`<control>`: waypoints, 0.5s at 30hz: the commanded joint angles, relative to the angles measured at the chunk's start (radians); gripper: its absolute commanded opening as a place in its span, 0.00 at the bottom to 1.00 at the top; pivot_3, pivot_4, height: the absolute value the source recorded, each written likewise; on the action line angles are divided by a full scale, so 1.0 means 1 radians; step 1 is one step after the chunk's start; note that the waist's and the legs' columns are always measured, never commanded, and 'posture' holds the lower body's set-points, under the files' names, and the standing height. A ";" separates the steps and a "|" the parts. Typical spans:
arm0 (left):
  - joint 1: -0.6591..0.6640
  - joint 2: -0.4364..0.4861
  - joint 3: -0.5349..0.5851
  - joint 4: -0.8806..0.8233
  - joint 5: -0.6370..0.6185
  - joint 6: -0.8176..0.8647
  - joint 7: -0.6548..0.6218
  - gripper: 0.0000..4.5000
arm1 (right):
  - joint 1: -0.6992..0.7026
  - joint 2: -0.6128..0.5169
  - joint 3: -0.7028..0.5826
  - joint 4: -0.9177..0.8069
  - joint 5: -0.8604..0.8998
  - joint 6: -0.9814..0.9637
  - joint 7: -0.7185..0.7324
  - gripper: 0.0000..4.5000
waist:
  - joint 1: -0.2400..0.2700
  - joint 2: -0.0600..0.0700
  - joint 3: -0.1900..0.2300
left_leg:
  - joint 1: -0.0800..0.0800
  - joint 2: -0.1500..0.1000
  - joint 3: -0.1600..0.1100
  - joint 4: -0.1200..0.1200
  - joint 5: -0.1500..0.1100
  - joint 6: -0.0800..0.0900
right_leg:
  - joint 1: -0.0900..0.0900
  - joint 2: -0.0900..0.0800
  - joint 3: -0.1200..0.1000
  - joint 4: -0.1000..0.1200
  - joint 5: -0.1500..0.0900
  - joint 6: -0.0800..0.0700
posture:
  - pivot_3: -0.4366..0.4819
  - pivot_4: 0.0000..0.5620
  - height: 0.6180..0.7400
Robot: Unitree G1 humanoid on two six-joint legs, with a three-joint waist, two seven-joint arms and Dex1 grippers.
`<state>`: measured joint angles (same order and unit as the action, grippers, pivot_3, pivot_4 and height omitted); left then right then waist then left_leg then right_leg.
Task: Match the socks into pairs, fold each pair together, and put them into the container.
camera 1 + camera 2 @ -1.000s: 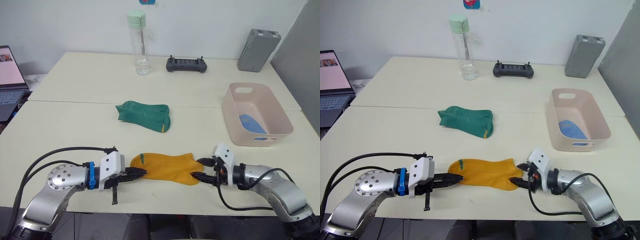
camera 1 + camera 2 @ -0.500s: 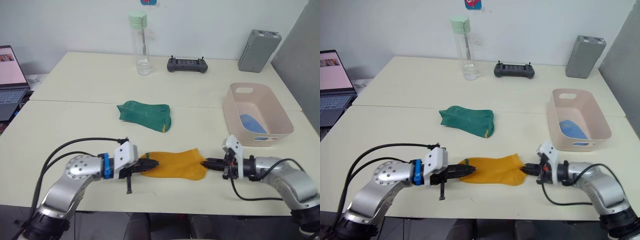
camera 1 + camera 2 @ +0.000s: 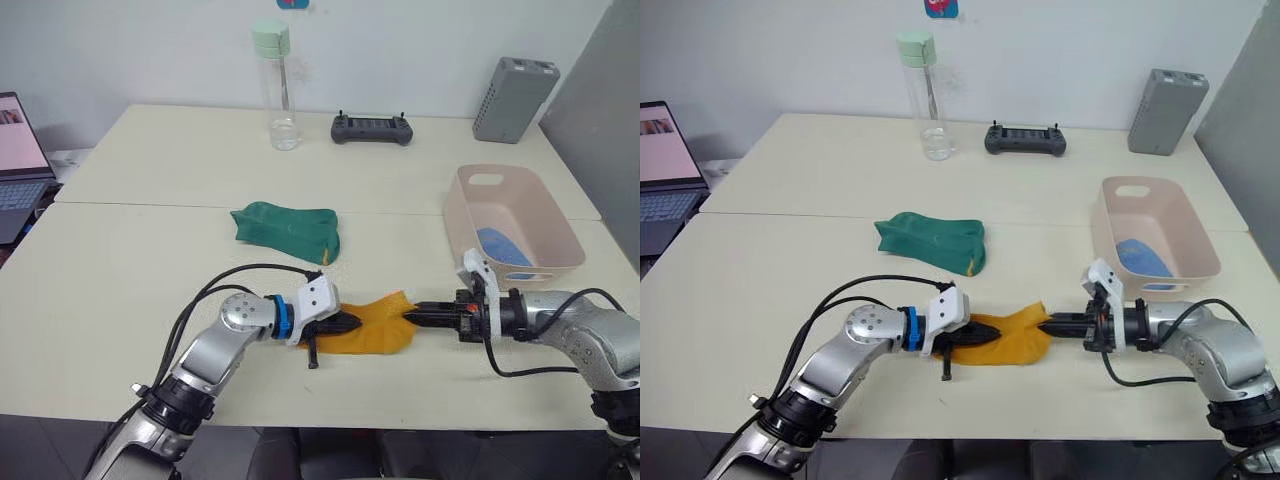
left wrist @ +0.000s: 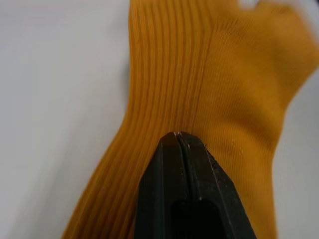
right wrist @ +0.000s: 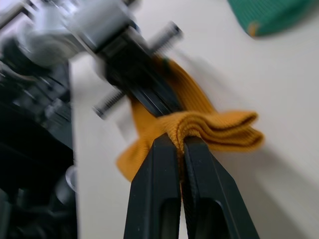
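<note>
A mustard-yellow sock pair lies bunched on the near table between my two grippers. My left gripper is shut and presses on top of it, and the ribbed yellow fabric runs out past its closed fingertips. My right gripper is shut on the right end, pinching a fold of yellow sock. A dark green sock pair lies folded mid-table. The pale pink container stands at the right with a light blue sock inside.
A clear bottle with a green cap and a black controller stand at the table's back. A grey ribbed box is at the back right. A laptop sits off the left edge.
The left gripper has moved rightward, and the right gripper has closed on the yellow sock's right end and risen. The sock has gone from stretched flat to a shorter, bunched shape.
</note>
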<state>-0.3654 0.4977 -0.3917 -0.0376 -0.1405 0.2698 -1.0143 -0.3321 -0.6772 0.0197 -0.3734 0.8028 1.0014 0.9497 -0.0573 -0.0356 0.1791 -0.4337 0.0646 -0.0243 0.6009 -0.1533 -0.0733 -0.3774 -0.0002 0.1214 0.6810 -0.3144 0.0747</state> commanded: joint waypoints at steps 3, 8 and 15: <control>0.016 -0.001 -0.023 0.013 0.029 0.008 -0.006 0.00 | -0.077 0.104 -0.017 -0.039 0.113 0.077 -0.104 0.01 | 0.000 0.000 0.000 | 0.000 0.000 0.000 0.002 0.000 0.000 | 0.002 0.000 0.000 0.000 0.000 0.001 | 0.48 0.27 1.00; 0.032 0.025 0.053 -0.039 -0.031 0.080 -0.002 0.00 | -0.105 0.188 0.087 0.003 0.051 0.054 -0.135 0.01 | 0.000 0.000 0.000 | 0.000 0.000 0.000 0.003 0.000 0.000 | 0.002 -0.001 0.000 0.000 0.000 0.001 | 0.48 0.27 1.00; 0.088 0.268 0.268 -0.262 -0.211 0.293 -0.089 0.00 | -0.171 0.255 0.238 0.110 -0.076 -0.011 -0.125 0.01 | -0.018 0.001 0.001 | -0.001 0.002 0.000 -0.001 0.000 0.000 | -0.002 0.001 0.000 0.001 0.000 -0.001 | 0.48 0.27 1.00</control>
<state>-0.2714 0.7481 -0.1787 -0.2327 -0.3016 0.5280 -1.0865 -0.4713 -0.4405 0.2370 -0.2615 0.7432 1.0188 0.8138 -0.0755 -0.0346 0.1798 -0.4343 0.0666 -0.0246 0.5999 -0.1534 -0.0733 -0.3800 0.0012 0.1209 0.6822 -0.3151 0.0734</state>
